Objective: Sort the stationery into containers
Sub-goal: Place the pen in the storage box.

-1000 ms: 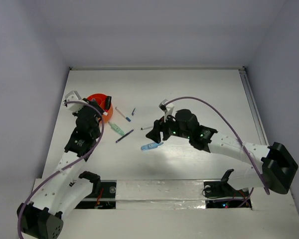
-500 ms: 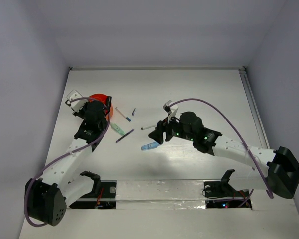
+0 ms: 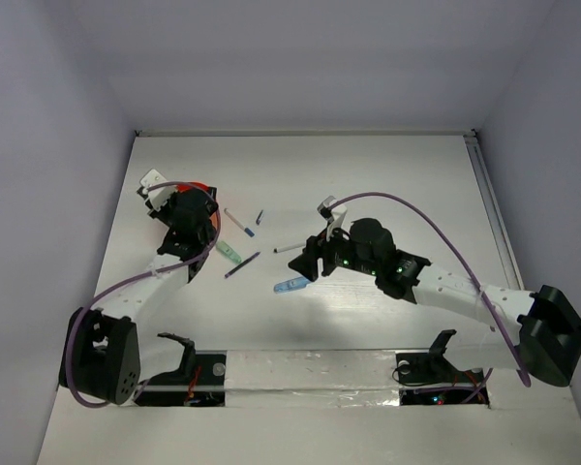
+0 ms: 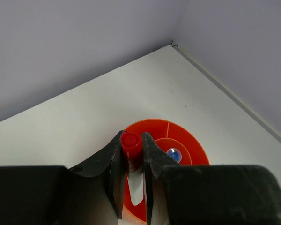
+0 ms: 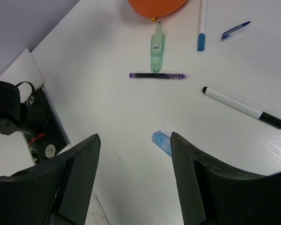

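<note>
lying scattered, pens point(image 5: 159, 75) dot a white table point(image 3: 387, 174); grey walls point(image 3: 300, 58) enclose it

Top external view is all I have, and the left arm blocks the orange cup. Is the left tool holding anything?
Observer: Yes. The left wrist view shows the left tool shut on a marker with a red-orange cap, over the orange cup.
Operator: Anything inside the cup?
Observer: A small blue-capped item sits in one compartment, just past a divider.
Operator: And the right tool?
Observer: The right tool is open and empty. The light blue marker lies below it, close to one finger.
</note>
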Tool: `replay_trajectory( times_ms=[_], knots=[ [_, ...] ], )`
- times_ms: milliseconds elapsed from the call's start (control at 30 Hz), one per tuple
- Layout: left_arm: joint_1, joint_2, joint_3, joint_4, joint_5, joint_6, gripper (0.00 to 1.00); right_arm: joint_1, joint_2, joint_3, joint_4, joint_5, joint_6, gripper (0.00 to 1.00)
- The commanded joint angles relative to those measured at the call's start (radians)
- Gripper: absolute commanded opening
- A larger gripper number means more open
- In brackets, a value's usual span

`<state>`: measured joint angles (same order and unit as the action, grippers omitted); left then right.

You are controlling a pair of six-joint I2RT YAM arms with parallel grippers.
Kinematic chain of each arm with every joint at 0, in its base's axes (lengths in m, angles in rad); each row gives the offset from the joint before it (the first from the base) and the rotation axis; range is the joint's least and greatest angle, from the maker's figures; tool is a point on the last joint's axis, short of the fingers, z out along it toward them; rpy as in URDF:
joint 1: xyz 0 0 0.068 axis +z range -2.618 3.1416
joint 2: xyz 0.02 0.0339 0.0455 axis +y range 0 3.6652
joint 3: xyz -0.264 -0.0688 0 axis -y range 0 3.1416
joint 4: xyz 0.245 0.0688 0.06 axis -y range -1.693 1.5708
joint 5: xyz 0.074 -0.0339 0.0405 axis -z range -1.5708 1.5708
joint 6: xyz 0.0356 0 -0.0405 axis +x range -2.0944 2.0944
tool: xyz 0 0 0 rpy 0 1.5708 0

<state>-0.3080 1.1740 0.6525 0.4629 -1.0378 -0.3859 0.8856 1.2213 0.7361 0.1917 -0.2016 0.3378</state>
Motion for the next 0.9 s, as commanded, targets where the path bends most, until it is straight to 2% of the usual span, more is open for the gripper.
replay_trajectory(
  times_ms=[0, 300, 500, 533, 600, 633, 733, 800, 867],
  knots=[
    [0.016, 0.016, -0.014, 0.079, -0.031, 0.009, 0.0, 0.009, -0.008, -0.007, 0.064, -0.012, 0.004, 0.67],
    [0.037, 0.088, -0.024, 0.112, -0.008, -0.021, 0.0, 0.009, 0.006, -0.01, 0.077, -0.03, 0.012, 0.67],
    [0.037, 0.099, -0.03, 0.109, 0.004, -0.048, 0.17, 0.009, 0.015, -0.007, 0.08, -0.025, 0.013, 0.67],
    [0.037, 0.099, -0.03, 0.103, 0.007, -0.051, 0.24, 0.009, 0.018, -0.006, 0.08, -0.027, 0.013, 0.67],
    [0.037, 0.093, -0.027, 0.091, 0.005, -0.054, 0.31, 0.009, 0.026, -0.003, 0.08, -0.022, 0.012, 0.67],
    [0.037, 0.089, -0.027, 0.083, 0.007, -0.059, 0.39, 0.009, 0.026, -0.003, 0.078, -0.021, 0.012, 0.67],
    [0.037, 0.056, -0.027, 0.073, 0.019, -0.067, 0.49, 0.009, 0.032, 0.0, 0.074, -0.012, 0.006, 0.67],
    [0.037, 0.021, -0.021, 0.053, 0.028, -0.087, 0.54, 0.009, 0.046, 0.006, 0.072, -0.006, 0.0, 0.66],
    [0.037, -0.04, -0.01, 0.014, 0.05, -0.103, 0.56, 0.009, 0.061, 0.016, 0.057, 0.001, -0.006, 0.6]
  ],
)
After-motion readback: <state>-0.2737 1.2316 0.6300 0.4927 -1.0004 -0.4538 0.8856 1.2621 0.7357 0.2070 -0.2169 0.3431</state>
